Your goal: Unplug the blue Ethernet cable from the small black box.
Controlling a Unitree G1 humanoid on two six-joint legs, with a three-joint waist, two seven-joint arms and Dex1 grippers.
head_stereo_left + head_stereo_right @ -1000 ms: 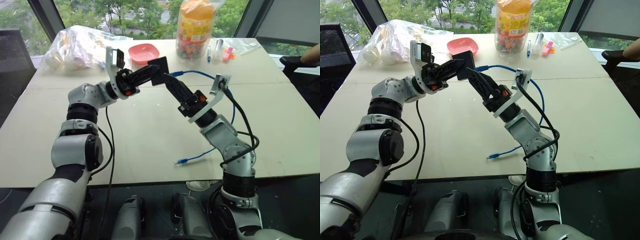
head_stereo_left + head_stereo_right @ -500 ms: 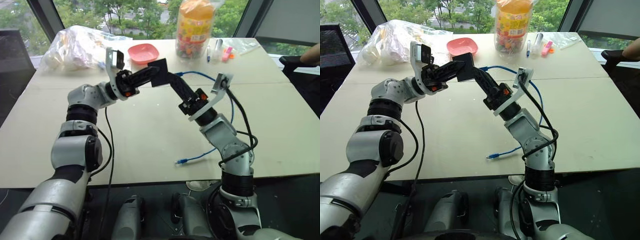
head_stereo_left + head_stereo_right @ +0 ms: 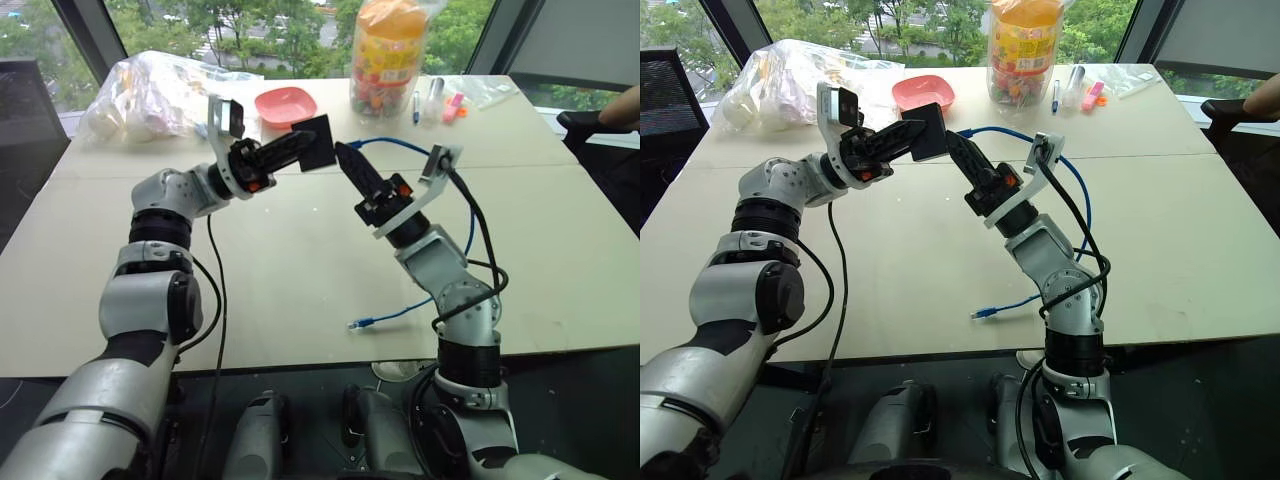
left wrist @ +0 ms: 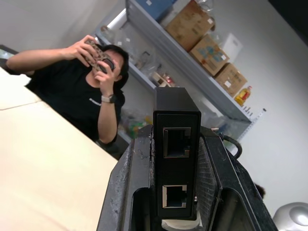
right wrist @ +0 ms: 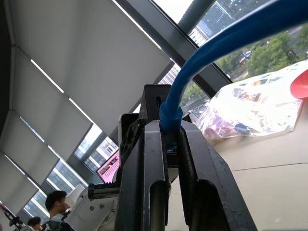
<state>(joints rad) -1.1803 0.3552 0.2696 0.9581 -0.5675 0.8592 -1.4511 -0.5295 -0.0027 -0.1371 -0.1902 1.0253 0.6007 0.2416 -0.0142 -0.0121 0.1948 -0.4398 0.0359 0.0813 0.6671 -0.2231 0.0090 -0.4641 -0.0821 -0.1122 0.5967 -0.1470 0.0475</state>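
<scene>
Left pincer [image 3: 300,150] grips small black box [image 3: 314,143]; right pincer [image 5: 166,144] clamps blue Ethernet cable [image 5: 211,53] alongside

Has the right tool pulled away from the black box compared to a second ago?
Yes. The right tool, shut on the blue cable, now sits just clear of the black box, whose ports are empty.

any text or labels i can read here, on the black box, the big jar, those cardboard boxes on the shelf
None can be read.
small black box: no print on the port face.
snack jar: colourful label, print too blurred.
cardboard boxes: pale stickers, too small.
pens: no legible markings.
</scene>
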